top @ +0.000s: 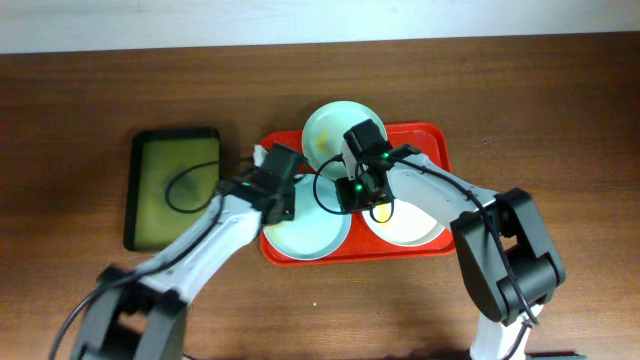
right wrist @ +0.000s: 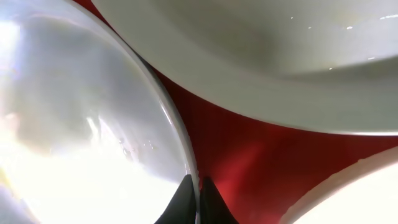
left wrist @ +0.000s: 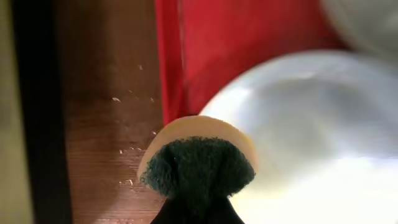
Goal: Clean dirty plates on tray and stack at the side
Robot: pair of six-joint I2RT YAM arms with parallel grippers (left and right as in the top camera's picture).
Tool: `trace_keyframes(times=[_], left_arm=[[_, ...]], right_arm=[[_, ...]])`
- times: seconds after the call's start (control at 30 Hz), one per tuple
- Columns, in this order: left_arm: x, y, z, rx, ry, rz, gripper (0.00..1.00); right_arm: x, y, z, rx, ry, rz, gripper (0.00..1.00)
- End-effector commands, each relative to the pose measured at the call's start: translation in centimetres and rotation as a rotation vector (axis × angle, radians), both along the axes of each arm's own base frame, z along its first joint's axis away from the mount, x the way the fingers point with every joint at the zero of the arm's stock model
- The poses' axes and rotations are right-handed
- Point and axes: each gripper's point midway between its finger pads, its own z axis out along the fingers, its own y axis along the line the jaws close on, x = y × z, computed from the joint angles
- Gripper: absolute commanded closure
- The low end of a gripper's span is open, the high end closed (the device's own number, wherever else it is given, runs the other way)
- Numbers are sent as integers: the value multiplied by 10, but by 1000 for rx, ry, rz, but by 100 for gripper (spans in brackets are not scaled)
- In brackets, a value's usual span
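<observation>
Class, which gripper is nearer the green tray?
Left. The left gripper, holding a sponge, is at the red tray's left rim, near the green tray. The right gripper is farther off, over the red tray's middle, pinching a plate's rim.

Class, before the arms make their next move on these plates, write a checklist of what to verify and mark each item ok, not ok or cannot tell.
1. Scrubber in hand: ok. The left gripper is shut on the sponge.
2. Plate steadied: ok. The right gripper pinches the rim of the near-left plate.
3. Sponge on that plate's surface: cannot tell. It sits at the plate's edge.
4. Plates fully inside the red tray: not ok. The far plate overhangs the far rim.
5. Smears left on the near-left plate: cannot tell because of glare.
</observation>
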Motion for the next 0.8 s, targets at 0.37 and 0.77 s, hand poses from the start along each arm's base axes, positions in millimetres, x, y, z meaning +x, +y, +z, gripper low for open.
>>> trace_keyframes(times=[0.37,0.77], left_arm=[[-6,83,67,-269,-24,243,100],[-18,147,60,-241,18,408,100]], right_arm=[[30,-17,153,-328,-446,-23,96],[18,2,263,-1008,-961,185,96]])
